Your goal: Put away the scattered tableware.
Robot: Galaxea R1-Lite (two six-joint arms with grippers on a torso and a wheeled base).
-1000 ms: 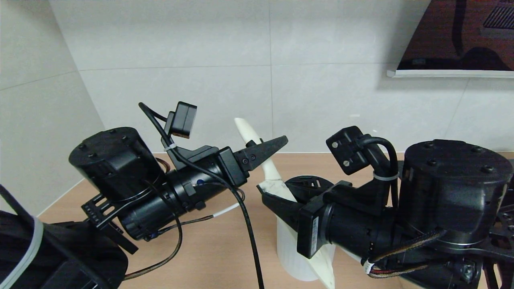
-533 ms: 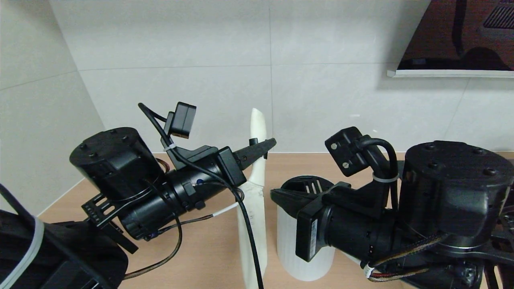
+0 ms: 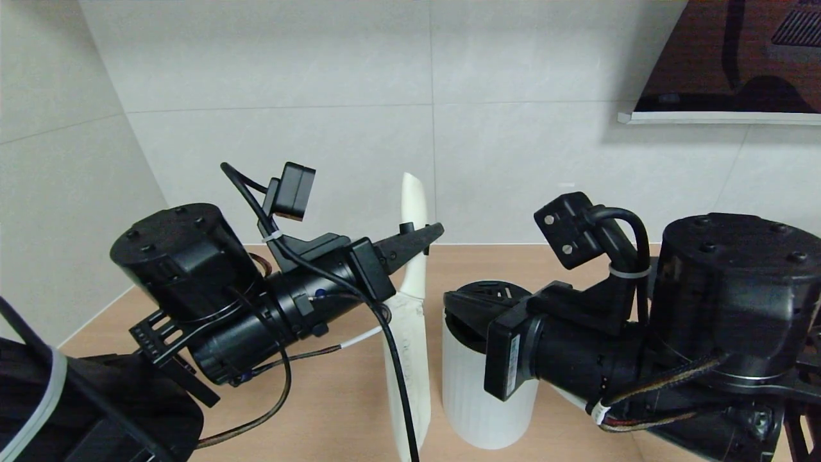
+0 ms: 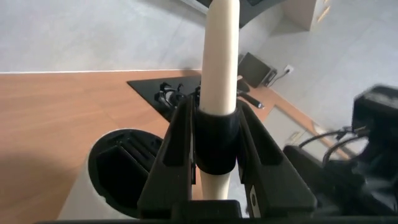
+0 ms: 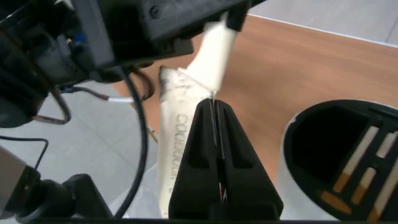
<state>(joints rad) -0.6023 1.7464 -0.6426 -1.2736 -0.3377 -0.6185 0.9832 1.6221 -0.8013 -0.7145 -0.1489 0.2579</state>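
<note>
We judged the task to be in the middle of one piece. The left gripper pinched a white knife partway up its handle. The knife hung nearly upright, its handle toward 12 o'clock and its blade toward 6 o'clock, and it was lifted off the wooden counter. The white holder stood on the counter just beside the blade, at about 3 o'clock from it in the head view. The two were apart, so the knife was not yet put away.

The right gripper had its fingers pressed together on nothing. It hovered near the rim of the holder, at about 4 o'clock from the left gripper.

What was left, in our opinion, was to bring the blade over the open top of the holder, lower it into one compartment, and let it go. Inside the holder we saw dividers and some pale bars with orange ends. We could not tell if these were utensils or only slots. We could not judge how many other pieces waited.

About writing: dark print ran along the blade, and we leave it unread. A small label sat on the wrist of the right arm, with print too small to read.
</note>
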